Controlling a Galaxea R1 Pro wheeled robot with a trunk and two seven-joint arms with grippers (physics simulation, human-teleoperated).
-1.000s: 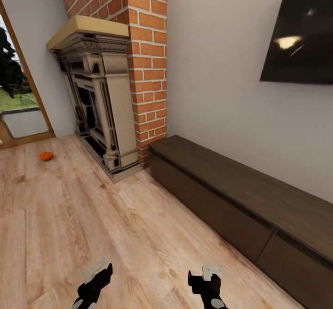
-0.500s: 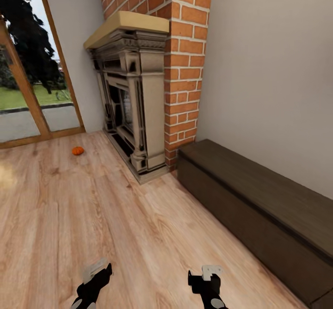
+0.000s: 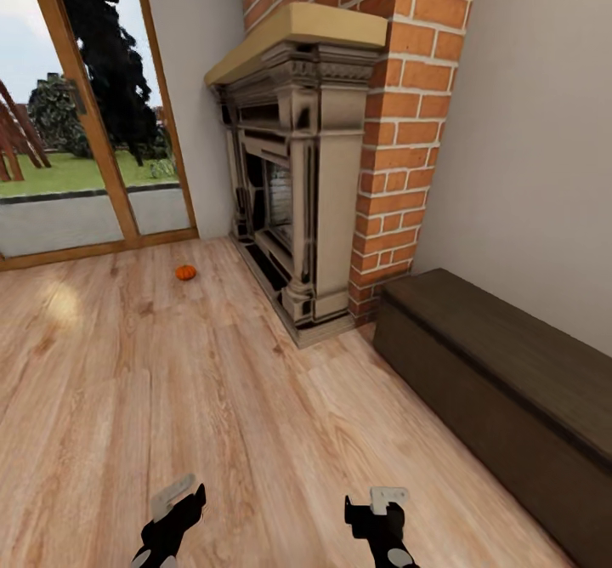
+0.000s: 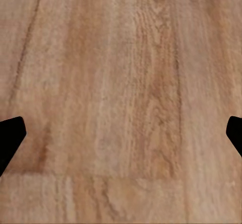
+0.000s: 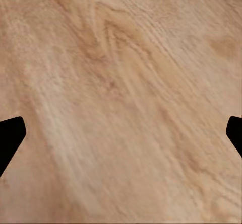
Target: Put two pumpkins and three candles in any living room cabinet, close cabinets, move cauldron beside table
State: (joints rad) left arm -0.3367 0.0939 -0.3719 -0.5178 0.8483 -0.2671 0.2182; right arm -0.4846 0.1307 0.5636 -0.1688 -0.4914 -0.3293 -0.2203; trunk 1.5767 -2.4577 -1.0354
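Pumpkin [image 3: 185, 272]: on floor [image 3: 127, 398], near fireplace [image 3: 297, 185]. Cabinet [image 3: 501, 389]: beside fireplace, drawers shut. Left pincer [image 4: 121, 133] & right pincer [image 5: 121, 133]: both spread, empty, over floor.

Living room in a home. Evidence: brick chimney [image 3: 408, 100] with an ornate fireplace surround [image 3: 297, 177], light wood plank floor [image 3: 170, 398], long low dark-brown cabinet [image 3: 510, 381] along a plain wall, and a wood-framed glass door [image 3: 85, 126] that looked out on lawn and trees.

Orange pumpkin [image 3: 185, 272], dark-brown cabinet [image 3: 510, 381], red brick chimney [image 3: 408, 126], light wood-grain floor [image 3: 127, 398]
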